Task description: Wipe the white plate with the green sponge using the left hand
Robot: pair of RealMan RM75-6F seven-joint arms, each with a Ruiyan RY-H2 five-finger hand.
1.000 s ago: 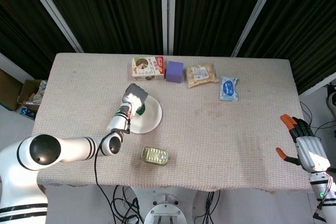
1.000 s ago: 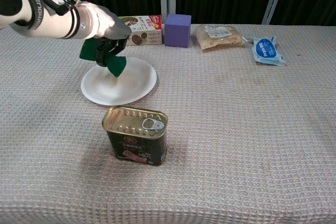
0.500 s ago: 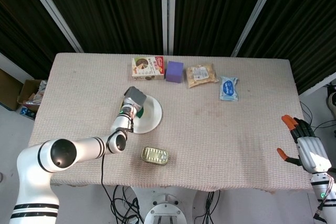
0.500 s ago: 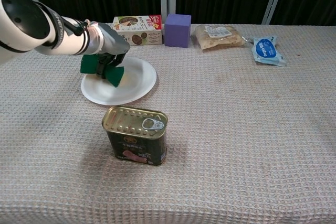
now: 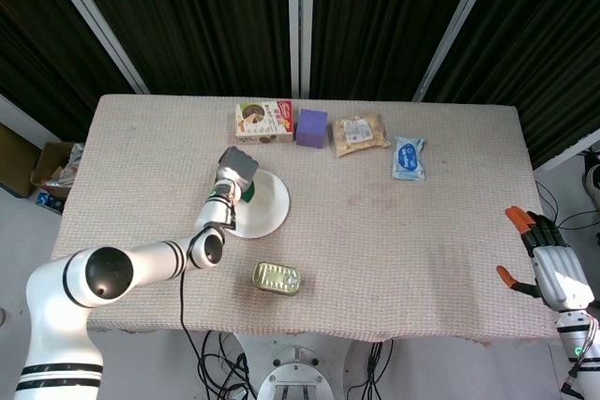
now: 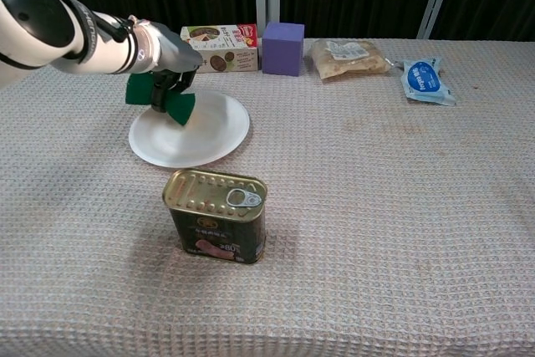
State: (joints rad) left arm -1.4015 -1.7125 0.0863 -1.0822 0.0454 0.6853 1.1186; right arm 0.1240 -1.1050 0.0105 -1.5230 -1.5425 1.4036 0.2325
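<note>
The left hand (image 6: 165,58) grips the green sponge (image 6: 160,98) and holds it over the far left part of the white plate (image 6: 209,135); the sponge is pinched at its middle between the fingers, its ends sticking out on both sides, its lower edge at or just above the plate's surface, and the pictures do not settle whether it touches. The plate sits on the left half of the table (image 6: 376,206), which is covered with a woven cloth. A tin can (image 6: 217,215) stands near the plate, on the side closer to the robot. Along the far edge lie a snack box (image 6: 219,46), a purple cube (image 6: 283,37), a clear bag of food (image 6: 349,57) and a blue and white packet (image 6: 423,80). The right hand (image 5: 548,262) hangs off the table's right end with fingers spread and nothing in it.
</note>
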